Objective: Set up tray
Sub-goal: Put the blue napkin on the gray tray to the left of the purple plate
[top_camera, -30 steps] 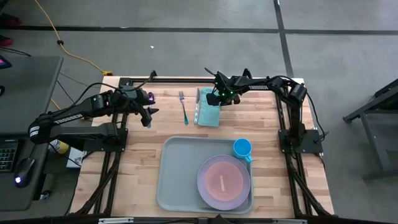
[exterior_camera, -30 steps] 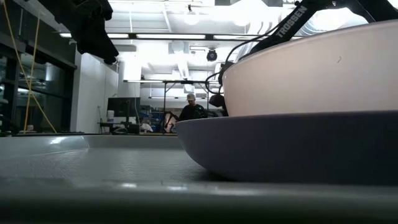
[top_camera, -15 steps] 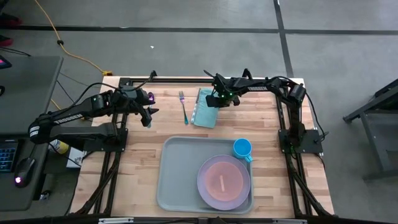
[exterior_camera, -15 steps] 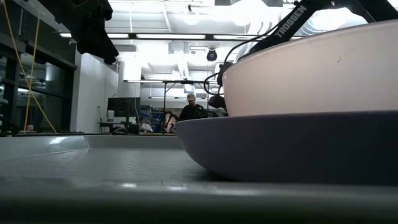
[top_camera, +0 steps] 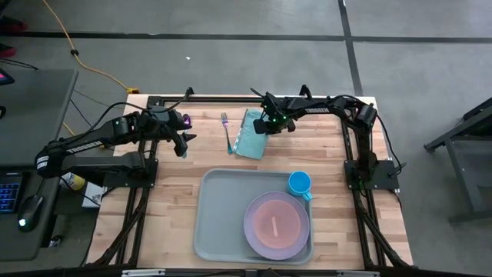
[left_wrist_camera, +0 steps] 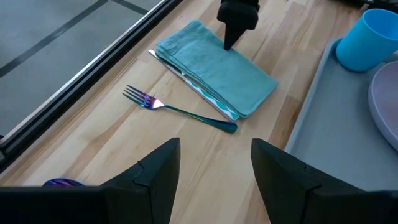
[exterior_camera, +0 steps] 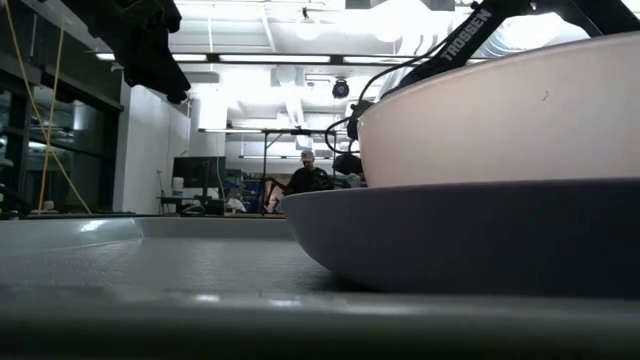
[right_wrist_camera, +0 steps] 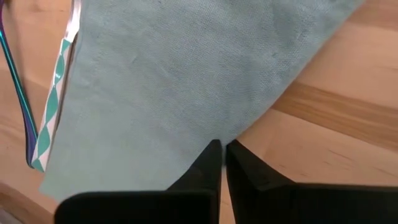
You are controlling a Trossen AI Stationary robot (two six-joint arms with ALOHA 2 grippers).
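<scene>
The pale grey-green tray lies at the table's near middle. It carries a pink plate on a purple plate and a blue cup. A teal folded napkin lies flat on the wood at the far middle. An iridescent fork lies just left of it. My right gripper stands at the napkin's right edge, shut on it. My left gripper hangs open above a spoon to the left of the fork, holding nothing. My right gripper has its two fingers closed together at the napkin's right long edge, toward its far end. It comes from above, slanting down steeply. How many layers sit between the tips cannot be told. The napkin lies flat on the table.
In the low view the tray floor and the stacked plates fill the foreground. A person stands far off in the room behind. Bare wood lies left of the tray and a spoon under my left gripper.
My right gripper has shut at the napkin's edge without leaving its place. The napkin has turned on the table. Its near end has swung toward the fork at the left, while its far end has stayed about where it was.
</scene>
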